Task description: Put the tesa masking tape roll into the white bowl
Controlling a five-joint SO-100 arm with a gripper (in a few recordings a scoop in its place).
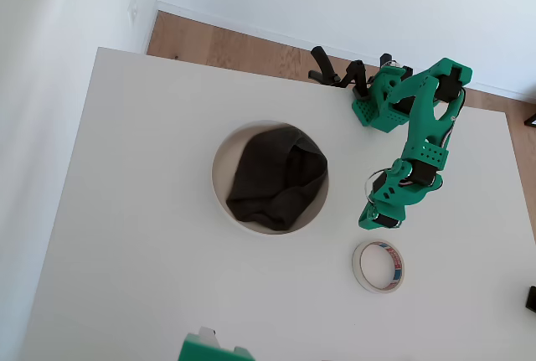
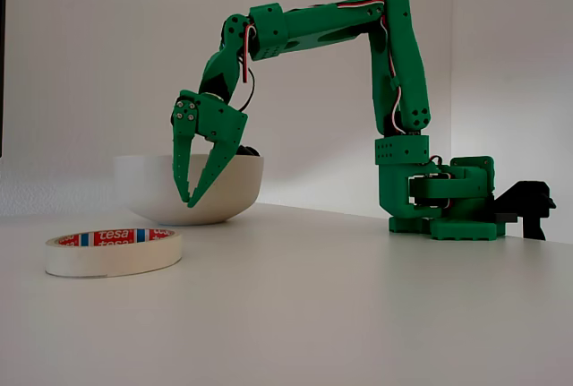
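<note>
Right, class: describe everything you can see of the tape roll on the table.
The tape roll is a small cream-white ring, low and wide, lying flat on the white table. Its inner core is printed in red and blue, with "tesa" readable in the fixed view. It looks like paper masking tape. It lies apart from the white bowl, and the green gripper hangs above the table near it. Only the table touches it.

Green plastic arm (image 2: 394,55), red-white cables, silver screws, pointed fingers (image 2: 182,167)

Tape roll (image 1: 378,265) lies flat near white bowl (image 1: 219,189).
</note>
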